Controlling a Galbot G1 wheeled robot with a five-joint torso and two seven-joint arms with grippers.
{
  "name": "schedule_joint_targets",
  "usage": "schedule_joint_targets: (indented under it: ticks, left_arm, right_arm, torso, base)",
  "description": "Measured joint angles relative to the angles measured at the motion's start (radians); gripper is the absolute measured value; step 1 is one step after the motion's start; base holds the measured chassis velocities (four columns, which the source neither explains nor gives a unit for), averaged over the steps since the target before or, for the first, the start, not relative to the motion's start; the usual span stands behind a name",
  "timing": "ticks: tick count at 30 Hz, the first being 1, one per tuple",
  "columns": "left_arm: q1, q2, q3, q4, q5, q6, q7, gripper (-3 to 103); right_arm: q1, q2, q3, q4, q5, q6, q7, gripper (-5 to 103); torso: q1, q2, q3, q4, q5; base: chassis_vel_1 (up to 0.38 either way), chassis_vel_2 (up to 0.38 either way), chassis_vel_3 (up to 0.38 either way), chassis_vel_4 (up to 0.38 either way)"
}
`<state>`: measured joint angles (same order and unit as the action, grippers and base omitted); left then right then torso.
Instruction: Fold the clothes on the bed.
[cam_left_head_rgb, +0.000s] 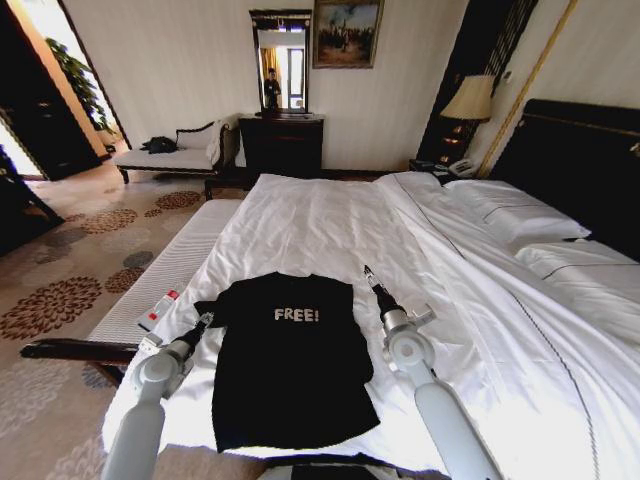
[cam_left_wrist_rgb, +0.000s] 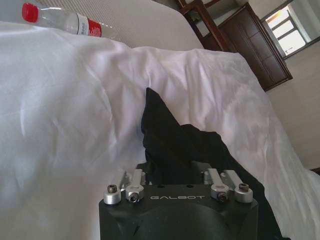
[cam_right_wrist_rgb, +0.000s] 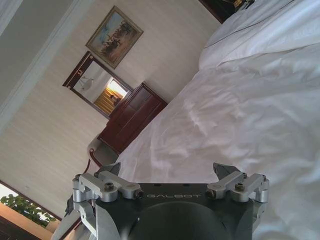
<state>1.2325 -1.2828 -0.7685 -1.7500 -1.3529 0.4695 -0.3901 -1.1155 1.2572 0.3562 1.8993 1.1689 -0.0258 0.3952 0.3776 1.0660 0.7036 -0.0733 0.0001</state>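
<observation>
T-shirt (cam_left_head_rgb: 290, 365) lies flat, chest up, in the lower centre of the head view, on the near part of the bed (cam_left_head_rgb: 330, 215), white "FREE!" readable. Long axis runs from the collar end, farther up the frame, down to the hem at the bottom edge, roughly in line with the robot's forward look. Fabric black, soft, mostly smooth; the left sleeve is bunched and the right edge looks already turned in, so the outline is narrower than a spread shirt. Left gripper (cam_left_head_rgb: 205, 322) sits at the lower left of centre, right at the bunched sleeve; in the left wrist view (cam_left_wrist_rgb: 172, 170) black cloth is gathered between its fingers, so I read it as closing on the shirt. Right gripper (cam_left_head_rgb: 368, 272) is just right of centre, tip over bare sheet beside the shirt's upper right corner, not touching it; the right wrist view shows its fingers (cam_right_wrist_rgb: 226, 172) spread apart, nothing between them. Judgement: left arm is engaged; shirt lies to the right gripper's left. A water bottle (cam_left_head_rgb: 158, 310) rests on the bench (cam_left_head_rgb: 150, 285) at the bed's left, clear.
</observation>
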Motion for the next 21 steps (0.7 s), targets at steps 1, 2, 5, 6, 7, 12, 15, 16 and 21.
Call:
schedule_joint_targets:
  ticks: [1,2,5,6,7,12,15,16,21]
  left_arm:
    - [0.000,0.000,0.000,0.000,0.000,0.000,0.000,49]
    - [0.001,0.000,-0.001,-0.001,0.000,0.000,0.000,43]
    - [0.005,0.000,-0.004,-0.006,0.001,0.000,0.000,32]
    - [0.007,0.000,-0.007,-0.013,0.002,0.000,0.000,29]
    - [0.008,0.001,-0.009,-0.019,0.001,0.000,-0.001,29]
    - [0.019,0.017,-0.019,-0.050,-0.008,0.000,-0.001,24]
    - [0.027,0.023,-0.020,-0.055,-0.009,0.001,-0.001,14]
    - [0.030,0.023,-0.020,-0.055,-0.008,0.001,-0.001,9]
    - [0.034,0.011,-0.012,-0.036,0.007,0.006,-0.001,2]
  right_arm:
    - [0.000,0.000,0.000,0.000,0.000,0.000,0.000,100]
    - [-0.001,0.001,0.000,0.000,-0.001,0.000,0.000,100]
    - [-0.004,0.001,0.000,0.000,-0.003,0.000,0.000,100]
    - [-0.005,0.001,0.000,0.000,-0.006,0.000,0.001,100]
    - [-0.006,0.000,0.000,0.000,-0.007,0.000,0.001,100]
    - [-0.006,-0.002,0.003,0.000,-0.009,-0.001,0.004,100]
    - [-0.006,0.000,0.003,-0.004,-0.011,-0.001,0.005,100]
    - [-0.006,0.001,0.003,-0.006,-0.013,-0.001,0.005,100]
    - [-0.002,0.005,-0.002,-0.016,-0.021,-0.001,0.006,100]
  torso:
    - [0.000,0.000,0.000,0.0000,0.0000]
    - [0.000,0.000,0.000,0.0000,0.0000]
    - [0.000,0.000,0.000,0.0000,-0.0001]
    - [0.000,0.000,0.000,0.0000,-0.0001]
    - [0.000,0.000,0.000,0.0000,-0.0001]
    - [0.000,0.000,0.000,-0.0001,0.0000]
    - [0.000,0.000,0.000,0.0000,0.0000]
    - [0.000,0.000,0.000,0.0000,-0.0001]
    - [0.000,0.000,0.000,0.0000,-0.0001]
  base:
    - [0.000,0.000,0.000,0.000]
    - [0.000,0.000,0.000,0.000]
    - [0.000,0.000,0.000,0.000]
    - [0.000,0.000,0.000,0.000]
    - [0.000,0.000,0.000,0.000]
    - [0.000,0.000,0.000,0.000]
    - [0.000,0.000,0.000,0.000]
    - [0.000,0.000,0.000,0.000]
    - [0.000,0.000,0.000,0.000]
